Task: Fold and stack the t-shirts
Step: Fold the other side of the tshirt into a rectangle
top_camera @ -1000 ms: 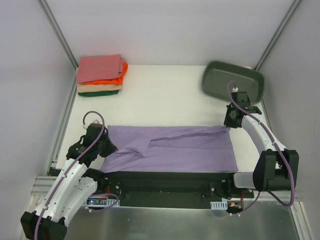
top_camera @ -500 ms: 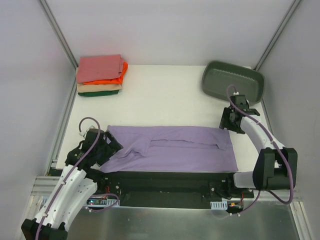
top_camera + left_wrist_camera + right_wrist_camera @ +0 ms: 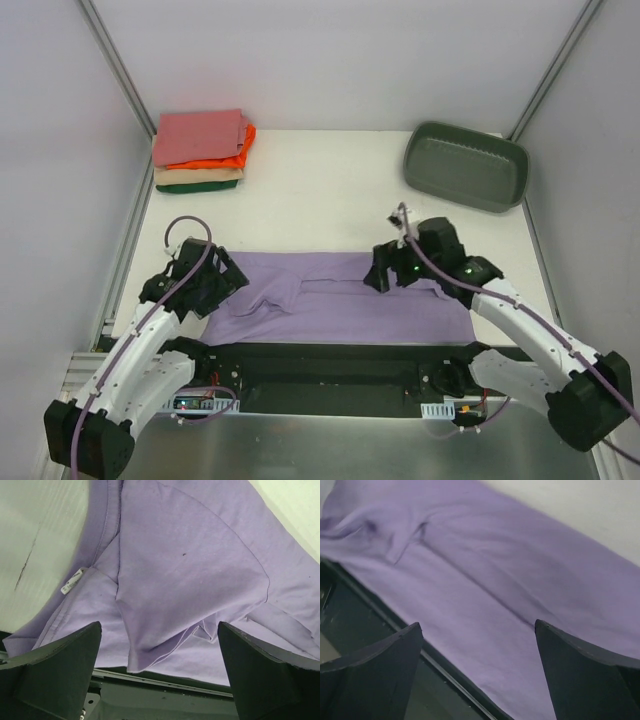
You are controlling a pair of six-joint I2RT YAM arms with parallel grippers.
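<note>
Lavender soft-cloth short-sleeved t-shirt lies spread flat along the near edge of the white desk, its long side running left to right. A narrow fold runs along its far side, and a rumpled sleeve bunches toward its left end.

The left arm's black two-finger gripper is over the shirt's left end, beside the collar with its small white label. Its fingers are spread wide and hold nothing; only cloth shows below them. The right arm's black two-finger gripper is over the shirt's far edge, right of its middle, its fingers also wide apart and empty. Whether either gripper touches the cloth I cannot tell.

At the far left corner sits a stack of folded rectangular t-shirts: salmon-pink on top, then orange, tan, and dark green at the bottom. A grey-green rounded plastic tub sits at the far right corner, well apart from both grippers.
</note>
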